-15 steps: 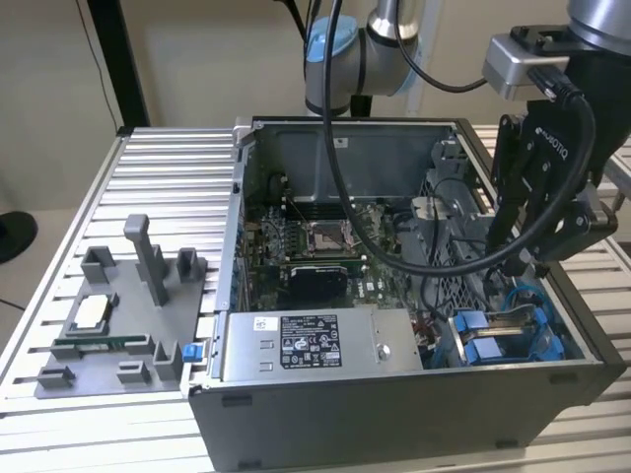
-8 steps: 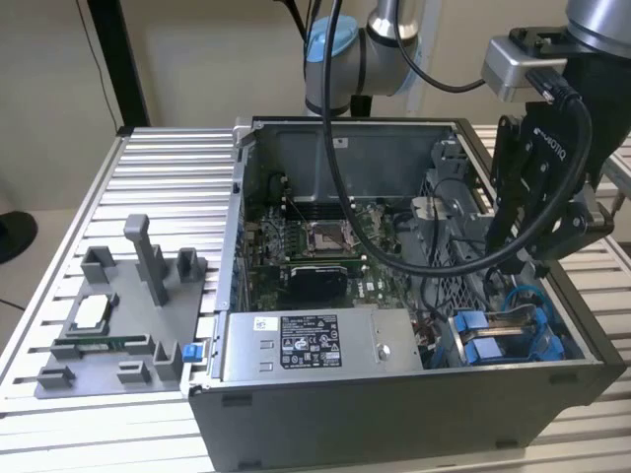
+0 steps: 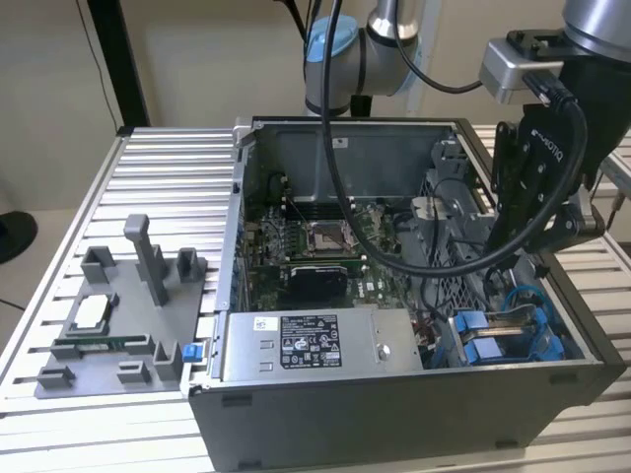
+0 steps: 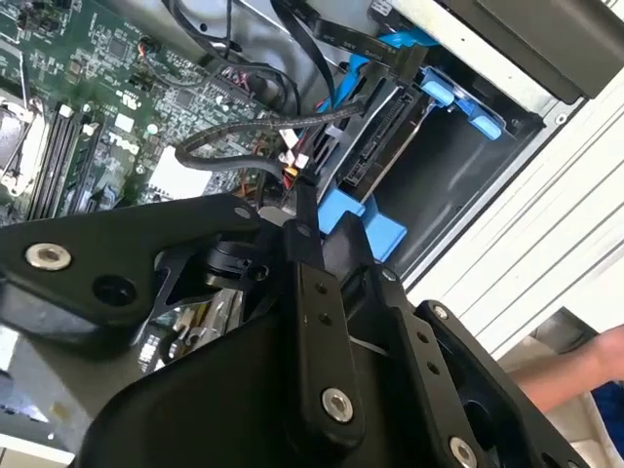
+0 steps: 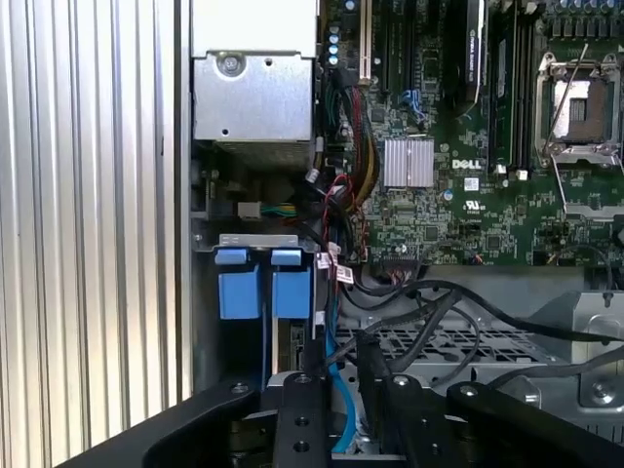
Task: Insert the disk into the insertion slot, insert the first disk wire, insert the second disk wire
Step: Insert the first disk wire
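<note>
Blue plastic marks the disk (image 3: 483,340), a flat drive clipped in a bright blue carrier frame. In the exterior view it lies at about four o'clock inside the open dark grey computer case (image 3: 394,414). It appears seated in the insertion slot (image 5: 439,343), the grey metal drive cage with a perforated wall, and its two blue tabs stand at the cage's end. The black robot gripper (image 3: 523,236) hangs over the cage at about three o'clock of the case, just above the disk. Whether its jaws are spread or pressed together I cannot tell. Loose black cables (image 5: 444,297) loop across the perforated wall, and a thin light blue cable (image 5: 339,409) runs close beside the gripper. The silver labelled power-supply box (image 3: 320,345) lies at six o'clock, just beside the disk, with the green motherboard (image 3: 315,246) at the case's centre. Outside the case, at nine o'clock, a grey plastic fixture tray (image 3: 118,340) rests on the ribbed aluminium table (image 3: 168,168).
</note>
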`<state>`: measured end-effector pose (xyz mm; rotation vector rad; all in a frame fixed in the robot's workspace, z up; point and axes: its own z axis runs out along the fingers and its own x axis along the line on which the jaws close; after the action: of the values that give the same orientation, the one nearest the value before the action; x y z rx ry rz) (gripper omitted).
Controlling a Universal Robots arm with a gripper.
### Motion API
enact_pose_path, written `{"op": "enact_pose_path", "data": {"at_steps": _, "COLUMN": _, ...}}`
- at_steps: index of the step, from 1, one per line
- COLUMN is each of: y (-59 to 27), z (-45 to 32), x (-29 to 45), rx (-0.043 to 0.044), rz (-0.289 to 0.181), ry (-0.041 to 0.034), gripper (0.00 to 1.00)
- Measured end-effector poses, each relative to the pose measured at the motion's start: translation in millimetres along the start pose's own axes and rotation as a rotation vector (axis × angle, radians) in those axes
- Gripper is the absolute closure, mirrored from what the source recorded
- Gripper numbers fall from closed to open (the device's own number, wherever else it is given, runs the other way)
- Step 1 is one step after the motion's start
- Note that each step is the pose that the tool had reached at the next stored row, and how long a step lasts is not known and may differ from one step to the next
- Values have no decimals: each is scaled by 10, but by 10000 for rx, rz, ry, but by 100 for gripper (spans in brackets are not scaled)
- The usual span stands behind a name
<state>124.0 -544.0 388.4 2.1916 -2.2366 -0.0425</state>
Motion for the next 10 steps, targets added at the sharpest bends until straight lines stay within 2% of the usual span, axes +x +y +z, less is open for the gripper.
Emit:
{"op": "enact_pose_path", "data": {"at_steps": 6, "y": 4, "z": 12, "x": -25, "rx": -2, "rz": -3, "ry": -112, "gripper": 0}}
{"op": "enact_pose_path", "data": {"at_steps": 10, "y": 5, "z": 31, "x": -52, "rx": 5, "rz": -11, "ry": -310, "gripper": 0}}
